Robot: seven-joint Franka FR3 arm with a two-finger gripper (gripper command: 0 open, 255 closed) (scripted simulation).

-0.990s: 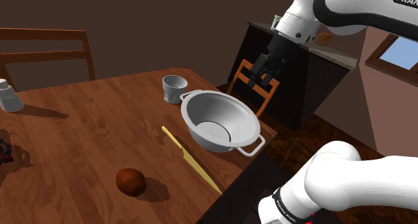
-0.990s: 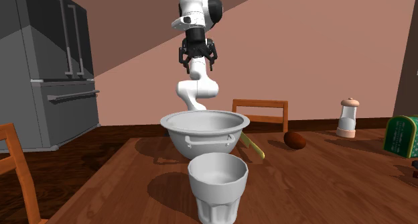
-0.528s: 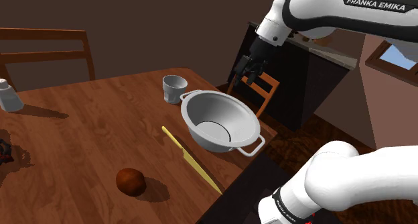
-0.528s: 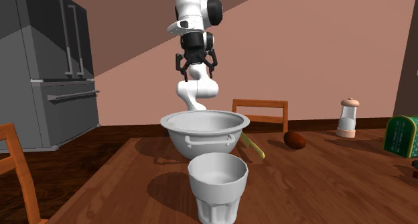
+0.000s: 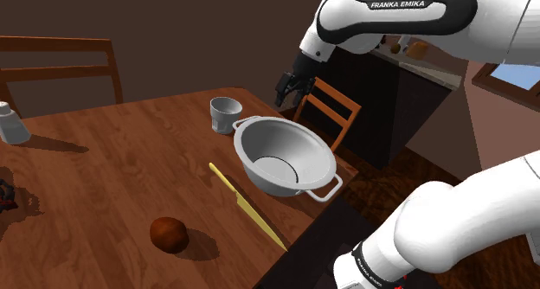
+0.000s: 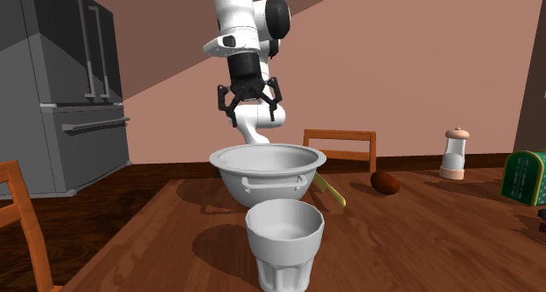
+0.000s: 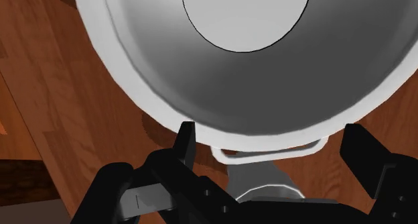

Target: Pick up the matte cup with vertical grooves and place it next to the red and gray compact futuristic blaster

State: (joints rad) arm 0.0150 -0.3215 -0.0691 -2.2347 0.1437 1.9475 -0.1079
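The pale cup with vertical grooves [image 5: 225, 114] stands upright near the table's far edge, just beyond a large white two-handled bowl [image 5: 305, 150]. In the second exterior view the cup [image 6: 283, 242] is nearest the camera, in front of the bowl [image 6: 262, 175]. My black gripper [image 5: 290, 90] hangs open and empty in the air above the bowl's far rim, to the right of the cup. From the second exterior view the gripper [image 6: 248, 115] is above and behind the bowl. Looking down from the wrist, the gripper [image 7: 271, 141] frames the bowl [image 7: 268, 82] and the cup [image 7: 264, 182]. A dark red object [image 5: 7, 196], possibly the blaster, lies at the table's left edge.
A yellow knife [image 5: 247, 208] and a brown round object [image 5: 169, 234] lie on the wooden table [image 5: 121, 175]. A white shaker [image 5: 10, 123] stands at the left. A green tin [image 6: 525, 177] stands at the second exterior view's right. Wooden chairs [image 5: 333, 110] flank the table.
The arm has swung toward the shoulder view's left and the gripper has come down nearer the bowl and cup. It has stayed open. Nothing on the table moved.
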